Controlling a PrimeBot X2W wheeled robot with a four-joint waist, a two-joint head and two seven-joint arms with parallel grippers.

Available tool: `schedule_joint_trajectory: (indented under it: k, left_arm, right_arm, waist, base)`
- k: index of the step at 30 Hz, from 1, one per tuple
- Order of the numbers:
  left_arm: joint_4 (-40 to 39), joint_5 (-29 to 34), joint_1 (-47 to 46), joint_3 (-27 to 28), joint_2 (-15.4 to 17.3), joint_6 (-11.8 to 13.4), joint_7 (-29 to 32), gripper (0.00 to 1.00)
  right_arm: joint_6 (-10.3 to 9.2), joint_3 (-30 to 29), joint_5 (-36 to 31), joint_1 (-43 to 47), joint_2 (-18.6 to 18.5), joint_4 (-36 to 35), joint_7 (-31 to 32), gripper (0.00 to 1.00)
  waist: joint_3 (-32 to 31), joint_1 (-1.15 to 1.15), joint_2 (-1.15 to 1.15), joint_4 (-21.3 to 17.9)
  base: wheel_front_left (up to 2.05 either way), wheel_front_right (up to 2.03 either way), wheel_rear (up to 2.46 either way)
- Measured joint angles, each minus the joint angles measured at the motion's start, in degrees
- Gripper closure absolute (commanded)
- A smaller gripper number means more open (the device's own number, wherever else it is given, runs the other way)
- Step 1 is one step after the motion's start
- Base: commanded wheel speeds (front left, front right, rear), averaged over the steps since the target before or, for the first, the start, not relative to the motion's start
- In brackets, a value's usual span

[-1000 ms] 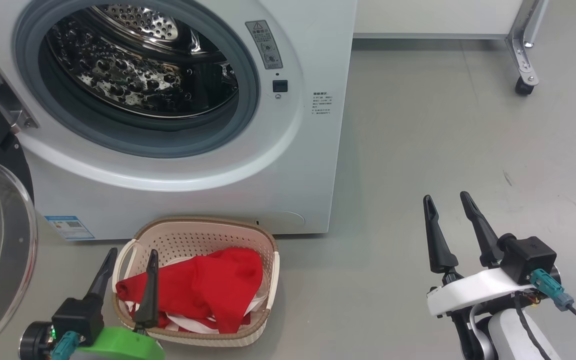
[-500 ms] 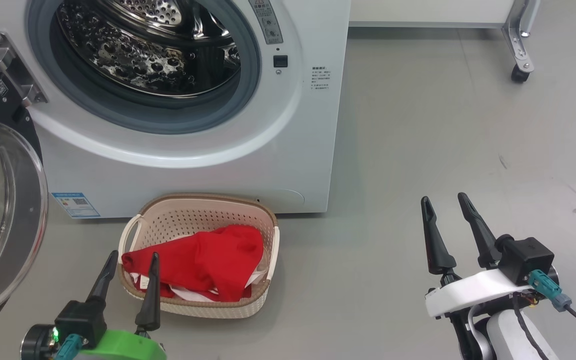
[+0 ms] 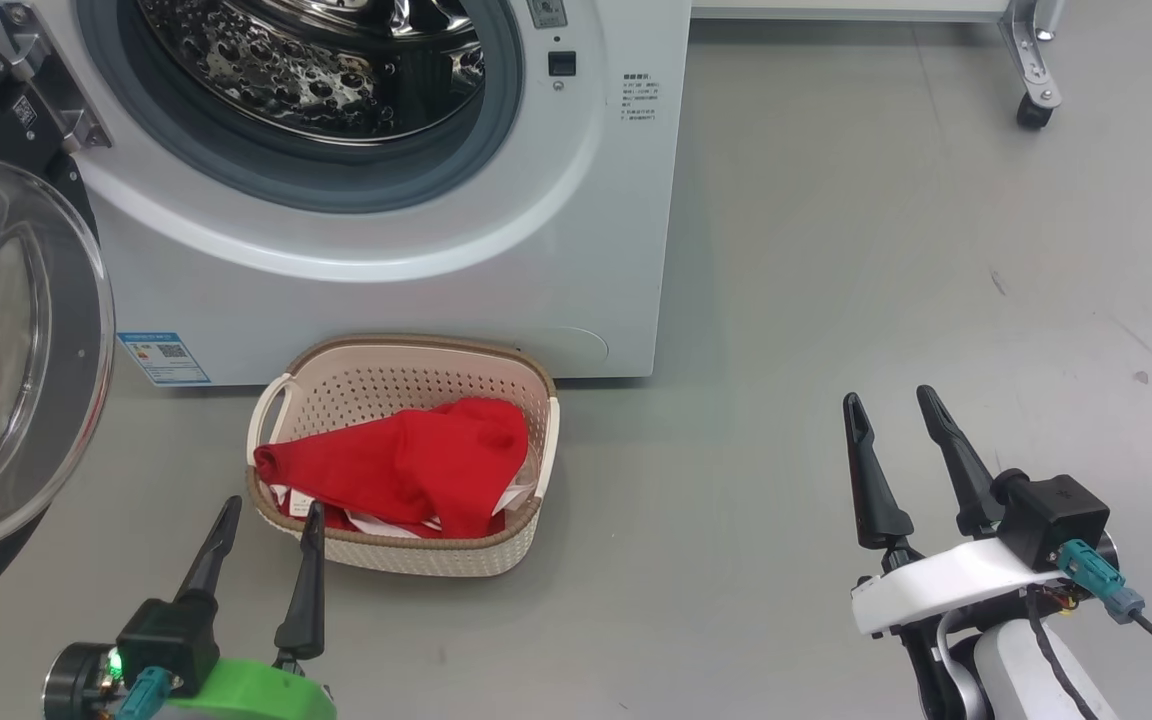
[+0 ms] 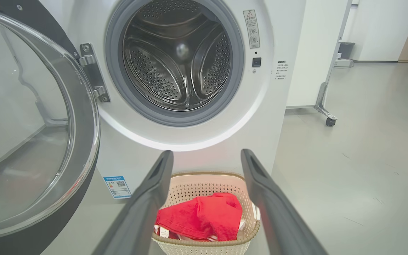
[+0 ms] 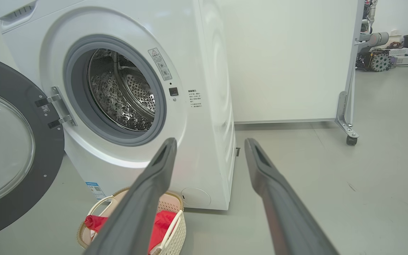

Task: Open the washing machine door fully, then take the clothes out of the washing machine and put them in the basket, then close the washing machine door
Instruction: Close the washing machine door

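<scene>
Jaws spread wide and empty, the left gripper [image 3: 273, 505] hangs just short of the basket [image 3: 416, 345], seemingly not touching it, where the red clothes [image 3: 406, 465] lie. The right gripper [image 3: 888, 397], equally agape, hovers over bare floor [image 3: 836, 250]. The washing machine door [image 3: 16, 340] stands open beside the washing machine [image 3: 536, 250].

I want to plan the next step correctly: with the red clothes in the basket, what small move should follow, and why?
Probably move the left gripper toward the washing machine door to begin pushing it shut. The drum looks empty, the clothes lie in the basket, and the door stands wide open beside that open, empty gripper.
</scene>
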Motion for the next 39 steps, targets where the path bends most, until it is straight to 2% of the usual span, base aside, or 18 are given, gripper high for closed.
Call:
schedule_joint_trajectory:
  k: [13,39]
  left_arm:
    - [-0.62,0.52,-0.01,-0.18,0.0,0.46,0.0,0.0]
    - [-0.63,0.51,-0.01,-0.1,0.0,0.7,0.0,0.0]
  right_arm:
    - [0.01,-0.07,0.0,0.0,0.1,0.0,0.0,0.0]
    - [0.18,-0.11,0.0,-0.01,0.2,0.52,0.0,0.0]
  waist:
    - [0.43,0.0,0.0,0.12]
    - [-0.08,0.0,0.0,0.27]
  base:
    - [-0.46,0.46,0.0]
    - [-0.01,0.01,0.0]
